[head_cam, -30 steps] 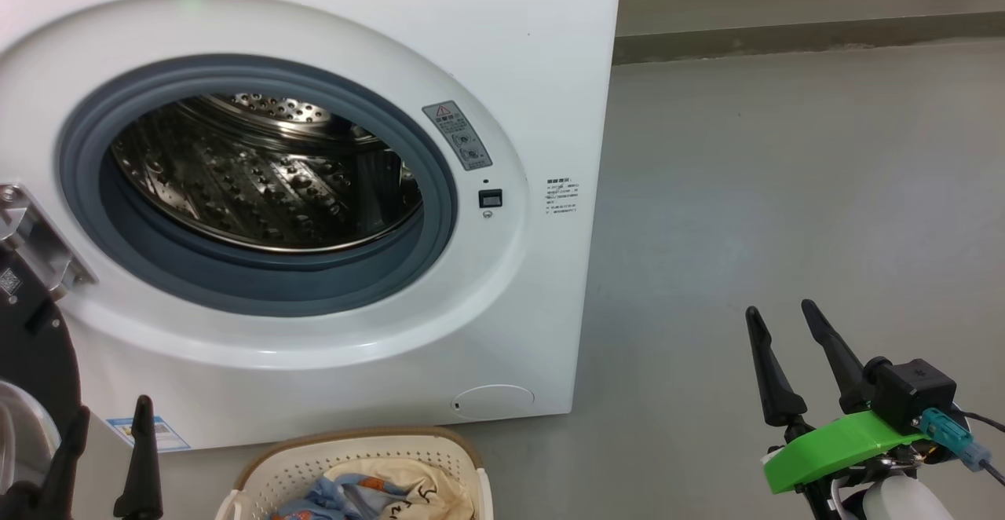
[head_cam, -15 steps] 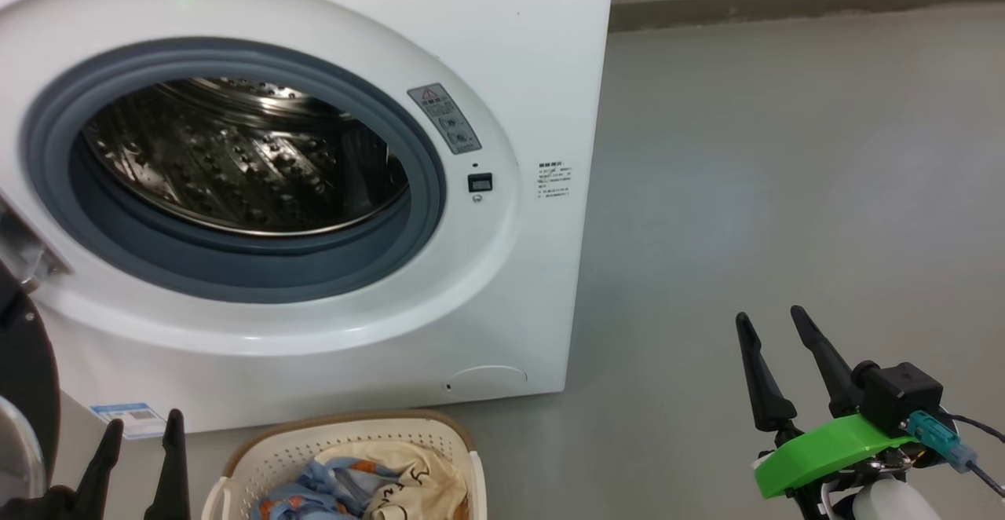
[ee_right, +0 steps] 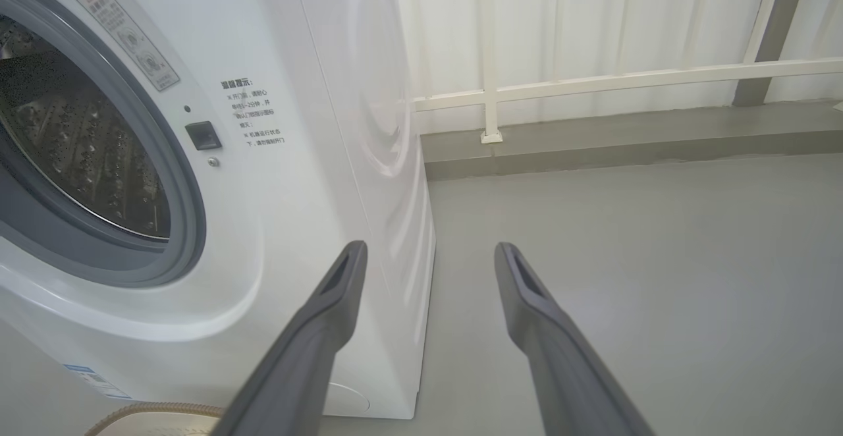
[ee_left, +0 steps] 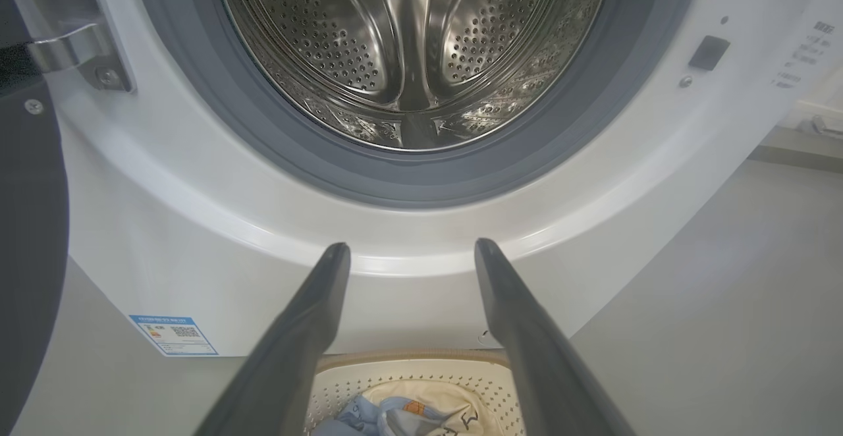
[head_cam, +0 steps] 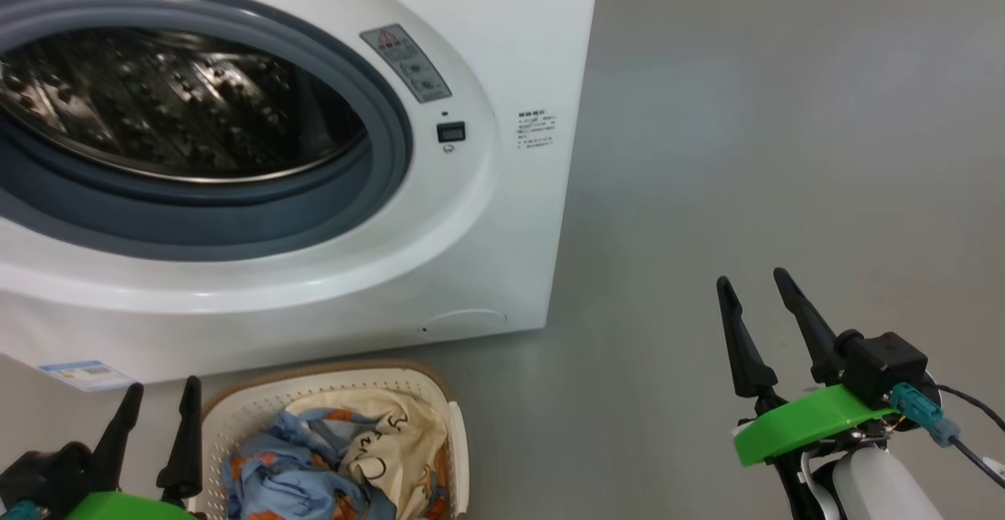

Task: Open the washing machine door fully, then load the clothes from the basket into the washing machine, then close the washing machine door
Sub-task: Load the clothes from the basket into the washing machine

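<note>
The white washing machine [head_cam: 502, 49] [ee_left: 197, 238] [ee_right: 316, 159] stands with its steel drum [head_cam: 173, 104] [ee_left: 408, 47] exposed. Its door [ee_left: 26, 238] is swung out at the left edge of the left wrist view, hung on a metal hinge [ee_left: 79, 57]. The cream basket [head_cam: 447, 426] [ee_left: 428, 373] sits on the floor in front, with the clothes [head_cam: 338, 457] [ee_left: 408, 413] in it, blue over cream. My left gripper [head_cam: 161, 394] [ee_left: 409, 248] is open, just left of and above the basket. My right gripper [head_cam: 754, 280] [ee_right: 428, 248] is open over bare floor, right of the machine.
Grey floor [head_cam: 785, 151] stretches to the right of the machine. A low kerb with a white railing and curtain [ee_right: 593, 80] runs behind it. A blue label [head_cam: 82, 373] [ee_left: 172, 334] marks the machine's lower left front.
The head camera has tilted down and shifted, so machine and basket sit higher and further left in view. More of the clothes shows. Both grippers stay open.
</note>
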